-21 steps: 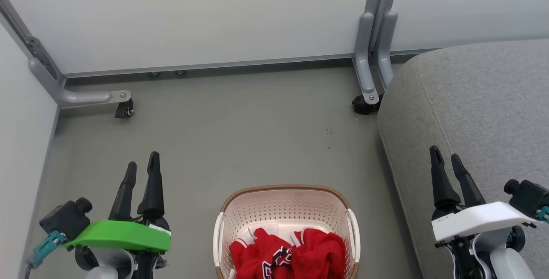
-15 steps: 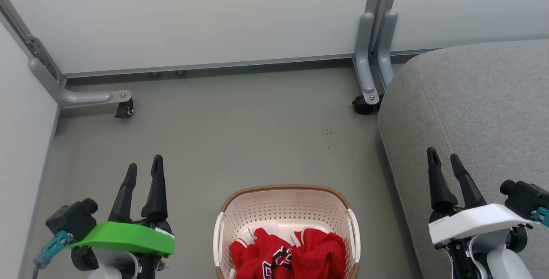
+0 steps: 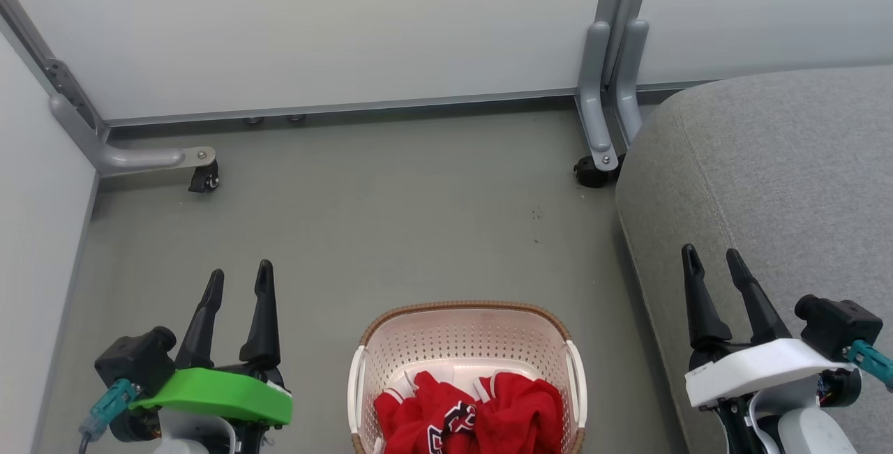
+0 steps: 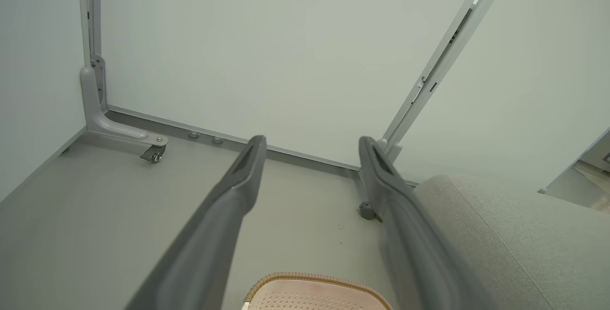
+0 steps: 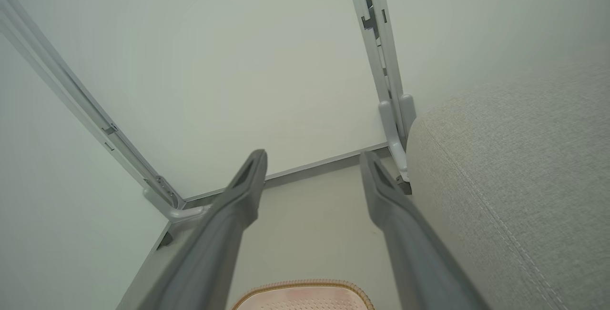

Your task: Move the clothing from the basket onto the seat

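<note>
Red clothing (image 3: 469, 415) lies bunched in the near half of the cream basket (image 3: 464, 321) on the floor, at the bottom centre of the head view. One piece shows black-and-white lettering and white striped trim. The big grey seat (image 3: 774, 161) fills the right side. My left gripper (image 3: 239, 273) hovers open left of the basket with nothing between its fingers. Over the seat's left edge my right gripper (image 3: 711, 252) is open and empty too. The basket's far rim (image 4: 314, 279) (image 5: 300, 285) peeks in at the bottom of both wrist views, between the spread fingers (image 4: 238, 181) (image 5: 243, 186).
White partition panels close the back and the left side. Their grey feet carry castors (image 3: 204, 176) (image 3: 591, 169) on the grey floor (image 3: 391, 217). A grey post (image 3: 614, 56) stands close to the seat's far corner.
Both grippers have drifted inward towards the basket and slightly lower in the head view, still open. The basket and clothing have not moved.
</note>
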You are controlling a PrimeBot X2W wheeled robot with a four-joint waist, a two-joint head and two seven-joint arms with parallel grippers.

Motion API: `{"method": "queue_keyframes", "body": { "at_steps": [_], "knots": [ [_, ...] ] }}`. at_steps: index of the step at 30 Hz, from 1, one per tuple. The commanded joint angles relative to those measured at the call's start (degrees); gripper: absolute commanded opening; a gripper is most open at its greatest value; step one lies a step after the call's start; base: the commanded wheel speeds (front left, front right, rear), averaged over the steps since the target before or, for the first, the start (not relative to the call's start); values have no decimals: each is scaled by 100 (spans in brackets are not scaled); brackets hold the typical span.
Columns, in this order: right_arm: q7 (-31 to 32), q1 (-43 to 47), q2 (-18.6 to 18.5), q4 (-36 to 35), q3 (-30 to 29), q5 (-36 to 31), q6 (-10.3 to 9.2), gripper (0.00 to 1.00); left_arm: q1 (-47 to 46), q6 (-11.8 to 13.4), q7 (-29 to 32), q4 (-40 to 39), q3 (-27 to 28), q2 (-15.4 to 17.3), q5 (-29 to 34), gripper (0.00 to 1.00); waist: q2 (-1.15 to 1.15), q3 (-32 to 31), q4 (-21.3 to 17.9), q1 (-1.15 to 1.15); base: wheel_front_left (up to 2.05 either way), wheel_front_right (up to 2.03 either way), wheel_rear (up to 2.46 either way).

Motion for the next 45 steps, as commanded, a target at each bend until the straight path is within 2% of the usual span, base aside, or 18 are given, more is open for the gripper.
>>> {"method": "queue_keyframes", "body": {
  "at_steps": [1,20,45],
  "knots": [
    [-54,33,-37,-8,15,-160,3,100,-9,-3,-56,-18,-3,1,162,100,0,-1,2,0,0,0,0],
    [-237,53,-9,227,111,-975,3,100,15,-3,-291,155,-25,-43,1143,100,0,1,11,0,0,0,0],
    [-421,145,73,201,119,-1969,2,100,19,-4,-562,514,10,-81,2064,100,0,21,39,0,0,0,0]
  ]
}}
